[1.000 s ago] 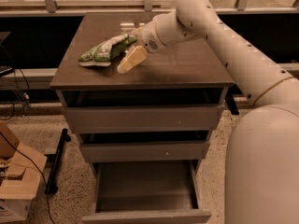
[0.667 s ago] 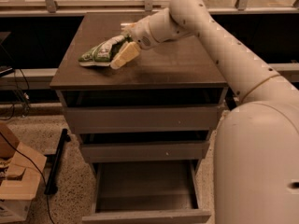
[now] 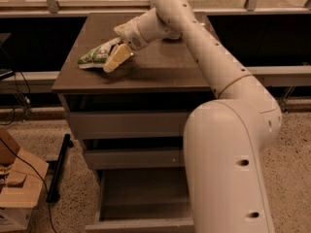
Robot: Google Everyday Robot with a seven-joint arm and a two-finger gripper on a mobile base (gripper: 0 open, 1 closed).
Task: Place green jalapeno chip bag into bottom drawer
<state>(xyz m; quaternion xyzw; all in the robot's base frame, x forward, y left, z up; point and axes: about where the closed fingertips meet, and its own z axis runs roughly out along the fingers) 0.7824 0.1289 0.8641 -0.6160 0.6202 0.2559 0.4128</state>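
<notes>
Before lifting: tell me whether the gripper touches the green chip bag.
Cannot tell. Camera view: the gripper overlaps the green jalapeno chip bag; contact itself hidden.

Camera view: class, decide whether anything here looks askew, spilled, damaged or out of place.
Nothing stands out. The green jalapeno chip bag lies on the cabinet top, with the claw right against it. The bottom drawer stands open, with no spill or damage visible.

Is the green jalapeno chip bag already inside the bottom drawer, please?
No, the green jalapeno chip bag lies on the cabinet top, at the gripper, well above the open bottom drawer.
</notes>
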